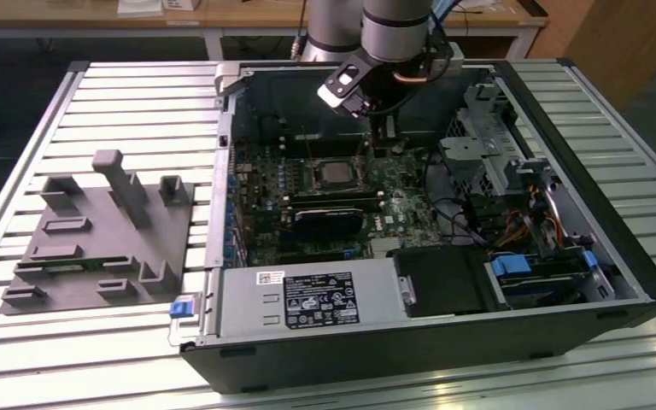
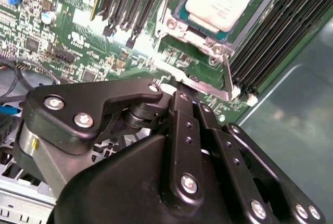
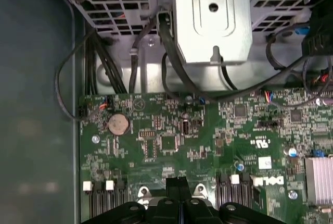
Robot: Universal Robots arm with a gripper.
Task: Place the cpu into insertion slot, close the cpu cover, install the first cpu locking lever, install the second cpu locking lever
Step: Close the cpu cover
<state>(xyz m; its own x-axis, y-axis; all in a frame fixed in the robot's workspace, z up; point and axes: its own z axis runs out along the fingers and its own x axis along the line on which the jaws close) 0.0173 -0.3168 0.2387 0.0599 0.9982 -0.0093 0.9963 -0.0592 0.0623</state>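
1. Exterior view: I see the black linkage gripper (image 1: 362, 101) on the grey arm at upper centre. It hangs inside the open black computer case (image 1: 601, 256).
2. Just below it, near frame centre, the small square silver-grey cpu (image 1: 334, 173) lies on the green circuit board (image 1: 413, 205).
3. Second wrist view: the cpu sits in the square silver-rimmed insertion slot (image 2: 170, 26). The thin silver metal cpu cover (image 2: 208, 40) lies flat around it; I cannot tell if it is latched.
4. The gripper tips are at a thin silver lever bar (image 2: 210, 87) beside the slot. I cannot tell if they touch it.
5. First wrist view: the jaws are pressed together with nothing between them.
6. On the exterior view's left, a grey plastic fixture block (image 1: 100, 231) rests on the slatted aluminium table (image 1: 134, 102).
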